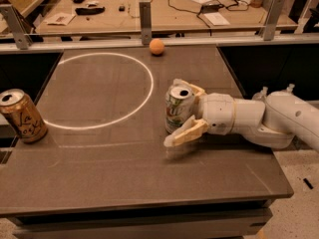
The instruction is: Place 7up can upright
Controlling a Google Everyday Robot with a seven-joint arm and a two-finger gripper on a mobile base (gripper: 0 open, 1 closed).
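Note:
The 7up can (177, 108), silver-white with green markings and an open silver top, stands upright on the dark table right of the white circle. My gripper (175, 114) reaches in from the right and straddles the can. Its far finger (194, 90) is behind the can's top. Its near finger (185, 133) is spread away from the can's front side, so the gripper is open around the can.
A gold-orange can (22, 115) with dark script stands at the table's left edge. A small orange ball (157, 46) lies at the far edge. A white circle (102, 90) is marked on the table (124, 173). A cluttered bench stands behind the rail.

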